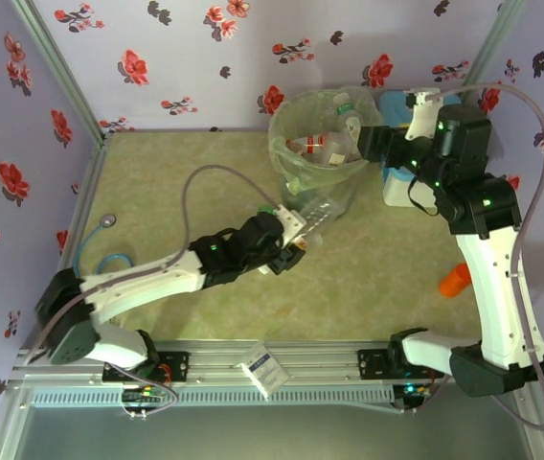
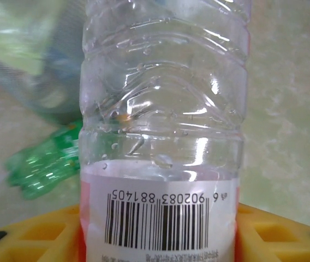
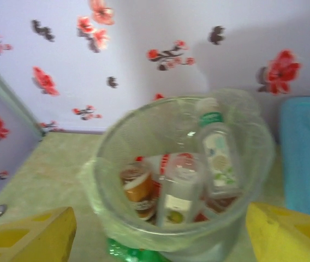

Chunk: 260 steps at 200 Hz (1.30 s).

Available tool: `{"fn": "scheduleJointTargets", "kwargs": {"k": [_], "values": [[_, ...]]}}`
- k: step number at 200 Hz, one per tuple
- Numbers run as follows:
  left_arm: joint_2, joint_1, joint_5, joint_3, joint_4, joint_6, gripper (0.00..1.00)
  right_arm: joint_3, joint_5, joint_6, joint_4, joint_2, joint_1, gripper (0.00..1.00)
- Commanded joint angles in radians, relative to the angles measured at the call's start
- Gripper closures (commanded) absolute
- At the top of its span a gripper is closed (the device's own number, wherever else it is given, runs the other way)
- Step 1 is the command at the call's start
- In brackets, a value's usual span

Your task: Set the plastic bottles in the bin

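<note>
My left gripper (image 1: 296,241) is closing on a clear bottle (image 2: 163,125) with a white barcode label and red edges, which sits between the yellow fingers (image 2: 35,232). That bottle (image 1: 316,215) is up in the air just in front of the bin (image 1: 303,171). The bin (image 3: 144,229) holds several bottles, among them a white-labelled one with a green cap (image 3: 218,155) and an orange-labelled one (image 3: 136,188). A green bottle (image 2: 43,164) lies on the table at the bin's foot. My right gripper (image 3: 160,221) hangs open beside the bin's right rim (image 1: 366,144), with nothing between its fingers.
A blue-lidded white cooler box (image 1: 401,182) stands just to the right of the bin, under my right arm. An orange bottle (image 1: 455,280) lies on the table at the right, partly behind that arm. A blue cable (image 1: 109,261) lies at the left. A white packet (image 1: 264,369) rests on the front rail.
</note>
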Motion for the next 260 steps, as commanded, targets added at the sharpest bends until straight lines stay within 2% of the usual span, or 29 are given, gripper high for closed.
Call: {"fn": "scheduleJointTargets", "kwargs": {"k": [1, 20, 41, 57, 92, 123, 173, 199, 245, 260], "values": [[-0.148, 0.049, -0.23, -0.049, -0.023, -0.125, 0.48, 0.043, -0.126, 0.038, 0.064, 0.069, 0.096, 0.18], [-0.282, 0.076, -0.306, -0.091, 0.005, -0.209, 0.49, 0.072, -0.155, 0.035, 0.08, 0.141, 0.184, 0.17], [-0.386, 0.109, -0.289, -0.147, 0.097, -0.234, 0.49, 0.047, -0.232, 0.108, 0.174, 0.207, 0.239, 0.14], [-0.42, 0.13, -0.248, -0.164, 0.133, -0.243, 0.48, 0.029, -0.277, 0.162, 0.233, 0.257, 0.276, 0.08], [-0.412, 0.154, -0.197, -0.128, 0.14, -0.259, 0.47, -0.013, -0.369, 0.268, 0.358, 0.32, 0.336, 0.05], [-0.388, 0.211, -0.158, -0.073, 0.108, -0.356, 0.48, -0.095, -0.461, 0.376, 0.525, 0.328, 0.356, 0.04], [-0.333, 0.223, -0.11, -0.007, 0.132, -0.371, 0.48, -0.1, -0.481, 0.398, 0.538, 0.385, 0.394, 0.03], [-0.312, 0.224, -0.087, 0.017, 0.137, -0.367, 0.48, -0.091, -0.48, 0.398, 0.53, 0.401, 0.396, 0.09], [-0.299, 0.229, -0.078, 0.03, 0.147, -0.357, 0.49, -0.081, -0.466, 0.391, 0.513, 0.411, 0.396, 0.3], [-0.297, 0.23, -0.076, 0.028, 0.149, -0.354, 0.46, -0.073, -0.45, 0.382, 0.502, 0.412, 0.395, 0.36]]}}
